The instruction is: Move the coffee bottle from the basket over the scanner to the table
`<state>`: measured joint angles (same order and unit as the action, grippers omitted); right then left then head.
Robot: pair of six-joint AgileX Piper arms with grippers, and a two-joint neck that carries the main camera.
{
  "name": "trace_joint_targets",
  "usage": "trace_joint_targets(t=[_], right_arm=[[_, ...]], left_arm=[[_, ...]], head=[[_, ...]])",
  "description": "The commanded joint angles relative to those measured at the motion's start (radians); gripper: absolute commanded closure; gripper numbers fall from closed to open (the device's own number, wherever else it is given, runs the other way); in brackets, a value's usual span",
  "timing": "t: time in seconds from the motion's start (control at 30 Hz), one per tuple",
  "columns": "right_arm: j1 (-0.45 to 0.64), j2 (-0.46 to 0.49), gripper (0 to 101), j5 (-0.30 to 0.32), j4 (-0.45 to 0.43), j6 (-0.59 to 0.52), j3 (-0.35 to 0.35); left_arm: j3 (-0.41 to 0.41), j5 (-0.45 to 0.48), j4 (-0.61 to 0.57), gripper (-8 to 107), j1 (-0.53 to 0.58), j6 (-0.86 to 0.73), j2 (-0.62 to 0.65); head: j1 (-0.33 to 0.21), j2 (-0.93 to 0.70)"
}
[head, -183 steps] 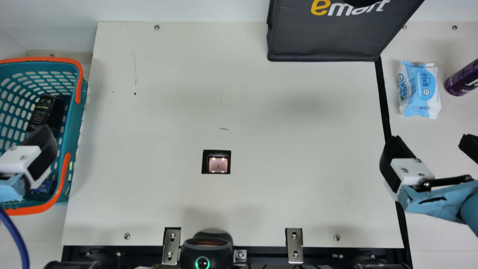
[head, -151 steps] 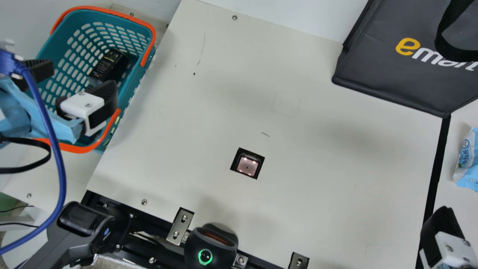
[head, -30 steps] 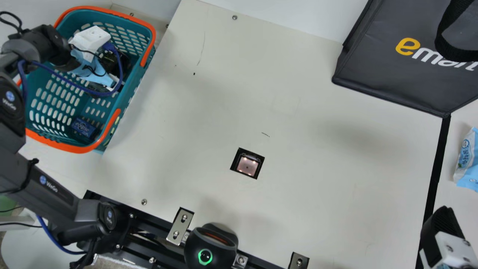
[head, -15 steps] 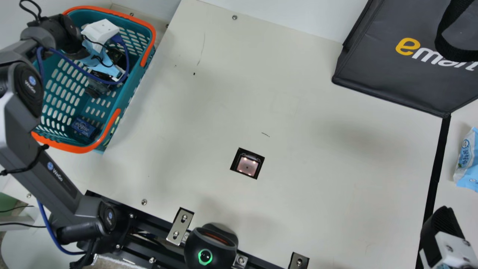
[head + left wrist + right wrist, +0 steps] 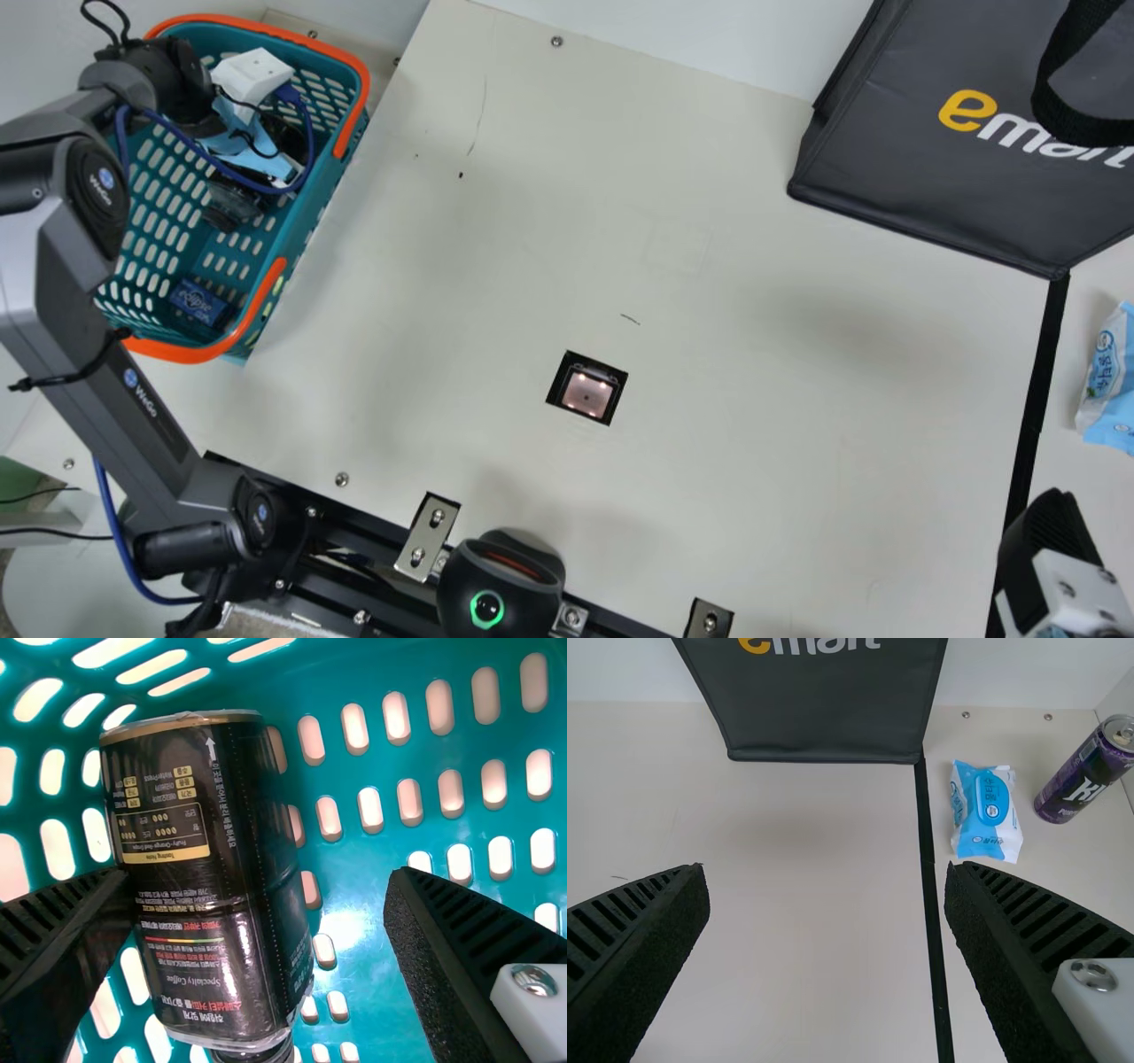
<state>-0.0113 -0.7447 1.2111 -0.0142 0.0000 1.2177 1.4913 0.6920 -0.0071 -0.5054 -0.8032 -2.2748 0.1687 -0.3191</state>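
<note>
Bottle [image 5: 199, 877] inside the basket [image 5: 182, 354], apparently lying down, within the spread of the left gripper [image 5: 261, 879] but not clamped. Fingers wide apart there, with the bottle much nearer one than the other. Likely step in hand: getting a grip. Best to shift sideways first and centre the bottle, rather than close lopsidedly and drag it across the slotted base. Go low enough for the fingers to reach past the round of the body, then close evenly, square to its length; smooth and rounded, so liable to roll or twist out. Lift straight up, well above the rim of the basket, minding the cable [image 5: 311, 146] looped over it, before heading right of the basket to the scanner [image 5: 588, 392]. Pass low and slowly over that, then set down gently on the surface [image 5: 709, 487], farther right of the basket. Right gripper [image 5: 827, 871] well to the right of the basket, fingers apart, nothing held.

Hard to make out: contact or a slight gap between the bottle and the nearer finger, impossible to tell. Neck end cut off at the bottom edge of the left wrist view; in the main view, much of the body hidden beneath the left gripper. Barcode side not identifiable. Right gripper partly cut off at the main view's corner.
</note>
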Motion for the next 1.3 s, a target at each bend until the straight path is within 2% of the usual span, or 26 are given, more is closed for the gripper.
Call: trace_joint_targets(t=[0.0, 0.4, 1.27], right_arm=[[0.0, 0.0, 6, 0.0, 0.0, 0.0, 0.0], [0.0, 0.0, 6, 0.0, 0.0, 0.0, 0.0], [0.0, 0.0, 6, 0.001, 0.0, 0.0, 0.0]], left_arm=[[-0.003, 0.012, -0.013, 9, 0.002, -0.003, -0.002], [-0.052, 0.016, -0.061, 9, 0.008, 0.001, 0.041], [0.001, 0.074, -0.063, 9, -0.037, 0.191, -0.002]], head=[[-0.03, -0.002], [-0.03, -0.002], [-0.03, -0.002]])
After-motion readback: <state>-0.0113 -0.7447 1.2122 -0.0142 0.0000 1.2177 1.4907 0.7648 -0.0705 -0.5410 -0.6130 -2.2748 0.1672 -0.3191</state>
